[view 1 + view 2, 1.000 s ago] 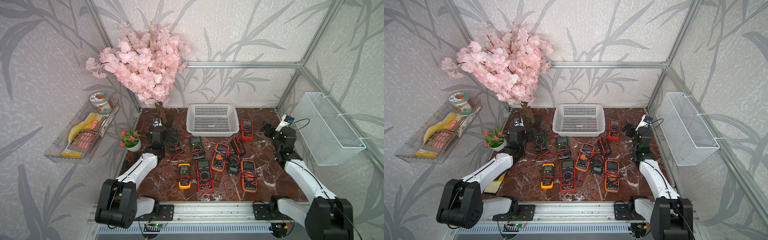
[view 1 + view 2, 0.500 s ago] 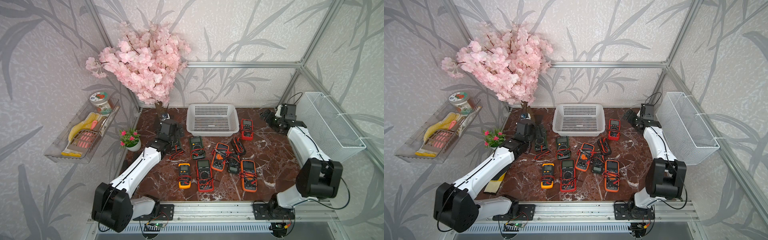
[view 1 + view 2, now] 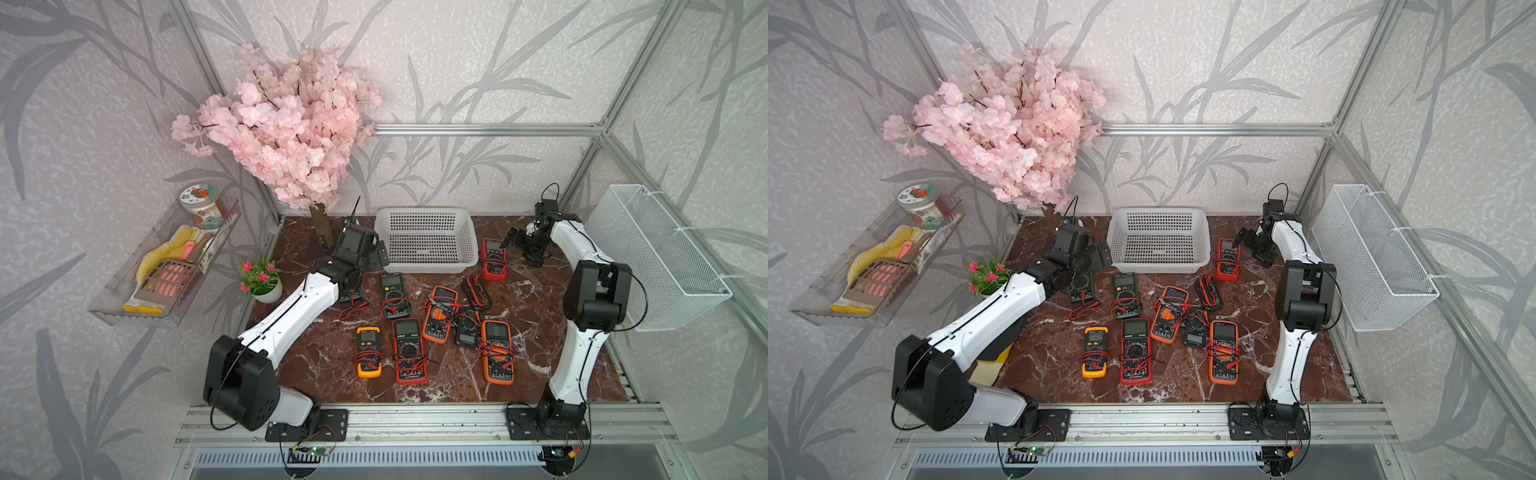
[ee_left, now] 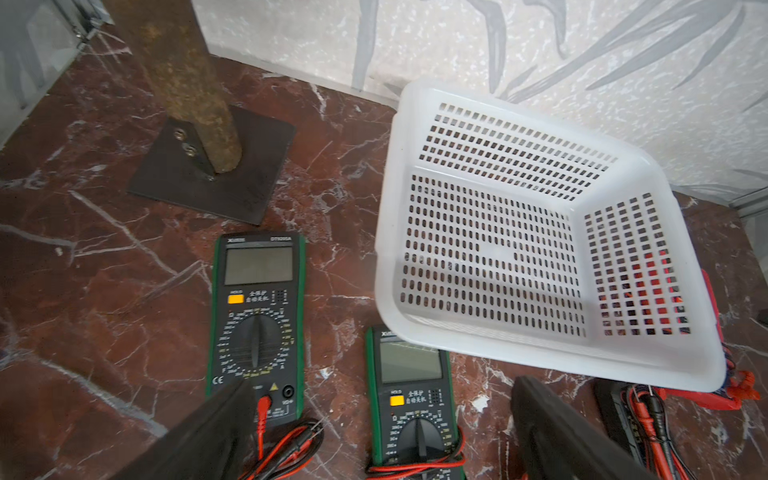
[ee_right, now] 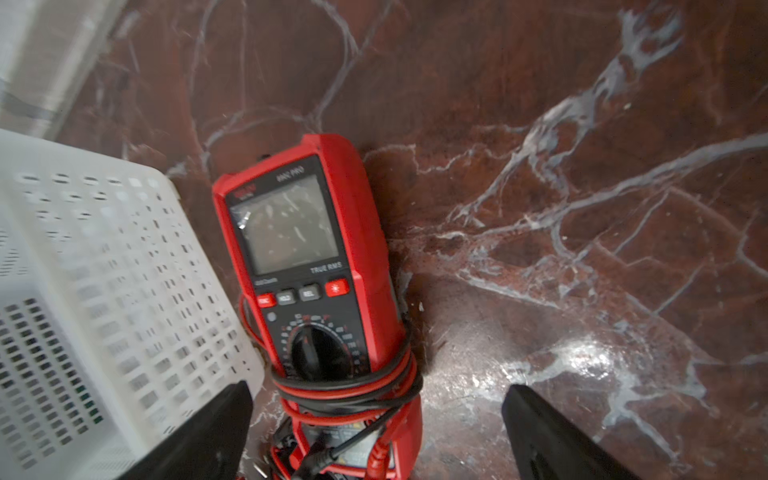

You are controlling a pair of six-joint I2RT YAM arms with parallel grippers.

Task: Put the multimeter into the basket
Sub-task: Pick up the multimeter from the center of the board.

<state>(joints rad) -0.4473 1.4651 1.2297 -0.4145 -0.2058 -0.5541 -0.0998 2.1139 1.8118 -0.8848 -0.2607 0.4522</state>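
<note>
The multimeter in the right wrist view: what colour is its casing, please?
Red multimeter, black face; shows best in the right wrist view.

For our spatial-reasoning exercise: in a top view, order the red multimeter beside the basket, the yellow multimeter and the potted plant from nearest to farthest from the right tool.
1. Red multimeter beside the basket, next to the right tool.
2. Yellow multimeter, front centre.
3. Potted plant, far left edge.

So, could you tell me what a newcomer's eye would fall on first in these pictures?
The pink blossom tree in the back left corner catches the eye first. A scatter of multimeters in red, orange, yellow and green covers the dark marble table, with the empty white basket at its back edge.
</note>
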